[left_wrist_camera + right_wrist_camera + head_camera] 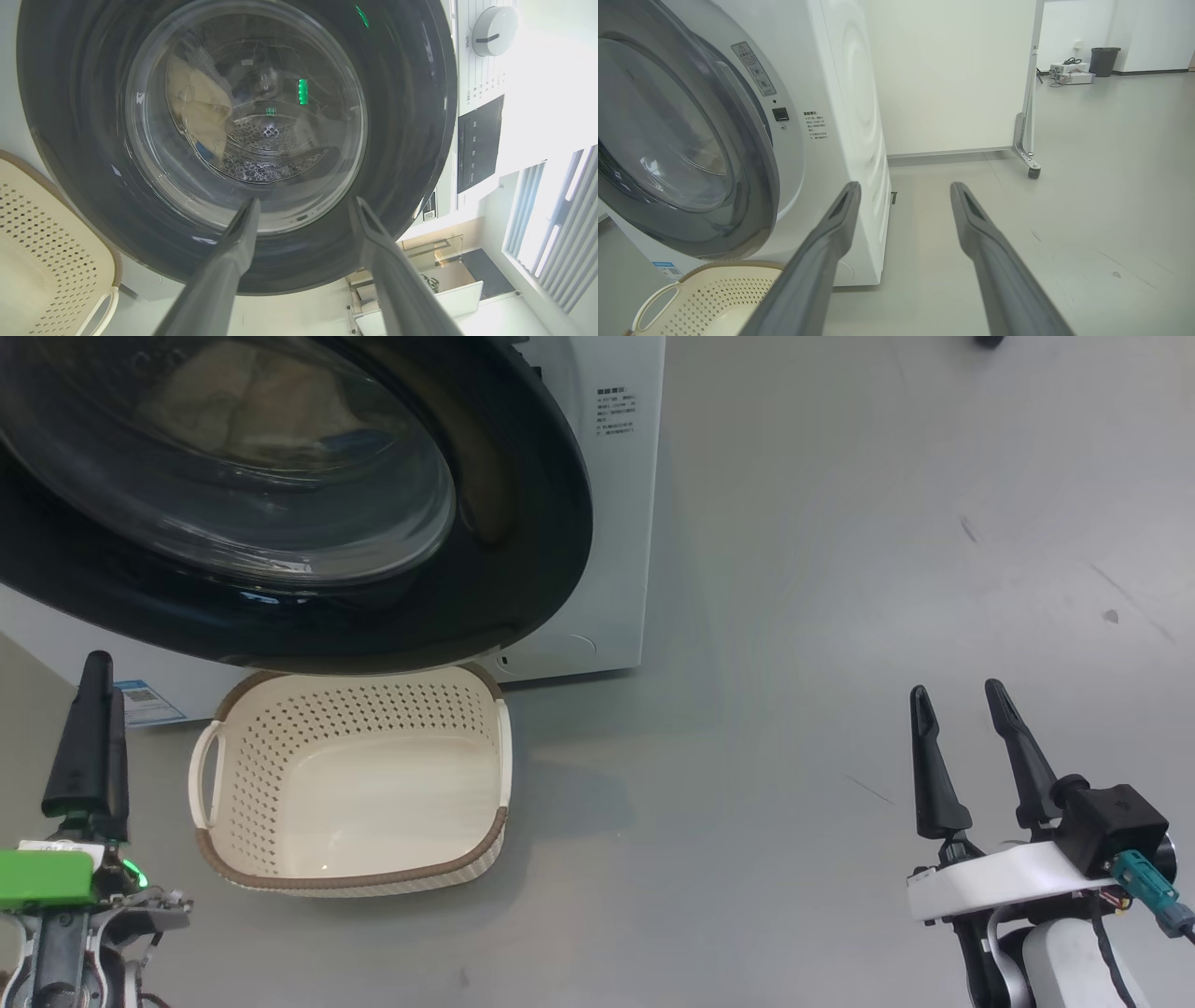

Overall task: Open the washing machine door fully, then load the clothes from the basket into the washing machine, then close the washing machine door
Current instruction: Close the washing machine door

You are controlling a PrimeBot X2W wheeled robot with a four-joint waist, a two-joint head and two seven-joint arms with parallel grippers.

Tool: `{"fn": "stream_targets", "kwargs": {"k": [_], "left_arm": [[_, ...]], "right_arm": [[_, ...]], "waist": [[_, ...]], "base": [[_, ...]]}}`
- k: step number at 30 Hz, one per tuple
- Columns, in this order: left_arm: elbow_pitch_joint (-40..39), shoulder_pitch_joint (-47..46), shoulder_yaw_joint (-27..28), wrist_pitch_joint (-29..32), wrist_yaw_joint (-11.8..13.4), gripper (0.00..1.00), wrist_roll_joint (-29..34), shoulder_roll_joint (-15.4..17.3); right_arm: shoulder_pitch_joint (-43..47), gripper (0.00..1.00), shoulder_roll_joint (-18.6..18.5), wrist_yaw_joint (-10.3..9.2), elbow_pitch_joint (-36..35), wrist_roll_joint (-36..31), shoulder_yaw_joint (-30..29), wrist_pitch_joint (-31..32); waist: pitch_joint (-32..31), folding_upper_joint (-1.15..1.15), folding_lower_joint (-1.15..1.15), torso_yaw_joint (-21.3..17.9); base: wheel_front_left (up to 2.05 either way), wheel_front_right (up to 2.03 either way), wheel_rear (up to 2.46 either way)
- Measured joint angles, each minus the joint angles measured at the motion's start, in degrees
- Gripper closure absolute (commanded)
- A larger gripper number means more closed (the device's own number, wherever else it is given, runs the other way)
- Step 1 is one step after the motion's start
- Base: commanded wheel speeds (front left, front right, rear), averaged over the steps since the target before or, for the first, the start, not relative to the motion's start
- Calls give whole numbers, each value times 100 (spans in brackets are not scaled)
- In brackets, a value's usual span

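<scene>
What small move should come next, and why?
Probably press the left end effector forward against the washing machine door to latch it. The basket sits empty, the clothes lie behind the glass, yet the right wrist view shows the latch socket uncovered, so the door looks ajar.

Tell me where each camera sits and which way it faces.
Head view: high, looking down at the basket, washing machine door and floor; left gripper, right gripper show.
Left wrist view: facing the door glass, clothes behind it; own fingers show.
Right wrist view: low, looking along the washing machine's side; own fingers show.
Shared: all three show door and basket.
</scene>
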Motion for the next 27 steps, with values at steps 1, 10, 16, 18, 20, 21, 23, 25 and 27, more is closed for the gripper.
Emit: {"fn": "stream_targets", "kwargs": {"k": [1,10,16,18,20,21,23,25,27], "left_arm": [[-81,40,-25,-30,0,0,112,10],[-523,706,-505,-566,-1,0,2235,798],[-517,1185,-932,-992,-2,0,3649,1236],[-436,1339,-979,-1172,-3,0,4029,1315],[-338,1483,-994,-1315,-4,0,4409,1346],[-291,1548,-1000,-1404,-4,0,4585,1361],[-218,1652,-1018,-1521,11,0,4877,1401],[-144,1710,-1123,-1594,108,0,5174,1411],[-78,1730,-1227,-1699,186,0,5386,1393]], "right_arm": [[36,0,-3,0,8,0,-7,0],[213,0,-7,2,53,-18,-54,0],[405,0,-9,-2,53,-49,-97,0],[427,0,-9,-2,53,-49,-97,0],[481,0,-10,-3,53,-52,-88,0],[509,0,-8,-3,54,-53,-76,0],[521,0,-10,-1,55,-58,-42,0],[526,0,-12,-1,66,-58,-40,0],[572,0,-13,0,83,-59,-31,0]], "waist": [[-43,0,0,45],[-439,0,0,394],[-656,0,0,596],[-715,0,0,657],[-767,0,0,708],[-791,0,0,728],[-835,0,0,760],[-870,0,0,781],[-910,0,0,795]], "base": [[0,0,0],[0,0,0],[0,0,0],[0,0,0],[0,0,0],[0,0,0],[0,0,0],[0,0,0],[0,0,0]]}}
